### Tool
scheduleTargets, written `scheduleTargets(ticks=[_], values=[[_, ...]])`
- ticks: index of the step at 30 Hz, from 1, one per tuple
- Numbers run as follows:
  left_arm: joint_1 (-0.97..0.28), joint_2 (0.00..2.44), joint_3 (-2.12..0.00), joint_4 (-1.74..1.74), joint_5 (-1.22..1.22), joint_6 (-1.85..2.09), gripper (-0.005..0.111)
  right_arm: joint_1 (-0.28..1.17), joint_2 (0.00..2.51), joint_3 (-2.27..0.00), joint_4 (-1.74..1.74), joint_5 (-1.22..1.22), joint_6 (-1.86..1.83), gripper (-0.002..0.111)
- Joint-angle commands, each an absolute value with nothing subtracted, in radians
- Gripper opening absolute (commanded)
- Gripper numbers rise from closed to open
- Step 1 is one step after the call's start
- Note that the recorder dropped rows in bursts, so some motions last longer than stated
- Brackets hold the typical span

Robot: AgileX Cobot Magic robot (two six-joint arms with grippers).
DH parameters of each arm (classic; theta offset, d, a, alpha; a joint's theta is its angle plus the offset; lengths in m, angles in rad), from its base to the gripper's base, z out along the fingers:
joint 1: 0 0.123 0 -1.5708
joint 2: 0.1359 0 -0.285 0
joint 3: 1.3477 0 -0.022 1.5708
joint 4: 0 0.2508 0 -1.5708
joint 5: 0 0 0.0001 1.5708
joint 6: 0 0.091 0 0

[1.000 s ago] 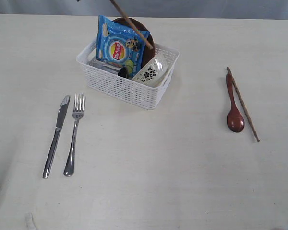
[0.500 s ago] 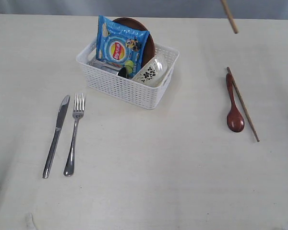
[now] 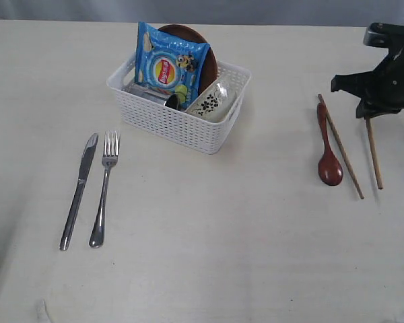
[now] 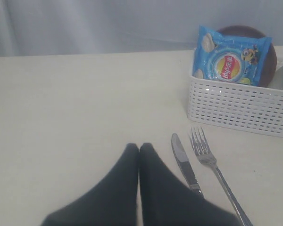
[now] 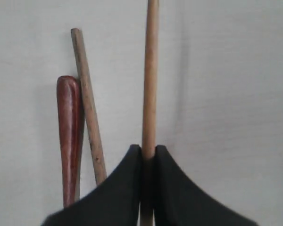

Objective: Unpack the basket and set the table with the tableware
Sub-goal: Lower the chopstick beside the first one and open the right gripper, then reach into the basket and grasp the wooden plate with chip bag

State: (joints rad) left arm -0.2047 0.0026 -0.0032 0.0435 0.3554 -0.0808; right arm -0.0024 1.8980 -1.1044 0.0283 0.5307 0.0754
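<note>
My right gripper (image 3: 370,111) is shut on a wooden chopstick (image 3: 374,155) and holds it low over the table (image 3: 256,235), just right of the other chopstick (image 3: 341,148) and the red-brown spoon (image 3: 328,151). The right wrist view shows the held chopstick (image 5: 150,70) between the fingers, beside the lying chopstick (image 5: 88,103) and spoon handle (image 5: 70,136). The white basket (image 3: 182,124) holds a patterned bowl (image 3: 214,101) and a brown plate (image 3: 205,57). Knife (image 3: 79,190) and fork (image 3: 103,192) lie front left. My left gripper (image 4: 139,148) is shut and empty, raised well short of the knife (image 4: 184,165).
A blue chips packet (image 3: 167,67) stands upright in the basket, in front of the plate. The table's far edge runs just behind the basket. The left arm is out of the exterior view.
The right gripper carried the chopstick from above the basket across to the right and lowered it beside the spoon and the first chopstick. Nothing else moved.
</note>
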Motion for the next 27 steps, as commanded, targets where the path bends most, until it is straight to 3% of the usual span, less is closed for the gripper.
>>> scheduleTargets(ticks=[1,9,14,16,27], values=[[-0.21,0.0,0.0,0.052,0.345,-0.085,0.0,-0.008,1.971,-1.1,0.025,0.517,0.018,0.0],[-0.21,0.0,0.0,0.052,0.345,-0.085,0.0,-0.008,1.996,-1.1,0.033,0.499,0.0,0.003],[-0.21,0.0,0.0,0.052,0.345,-0.085,0.0,-0.008,1.996,-1.102,0.089,0.508,-0.042,0.037],[-0.21,0.0,0.0,0.052,0.345,-0.085,0.0,-0.008,1.994,-1.102,0.089,0.515,-0.042,0.045],[-0.21,0.0,0.0,0.052,0.345,-0.085,0.0,-0.006,1.811,-1.18,0.219,0.586,-0.113,0.045]])
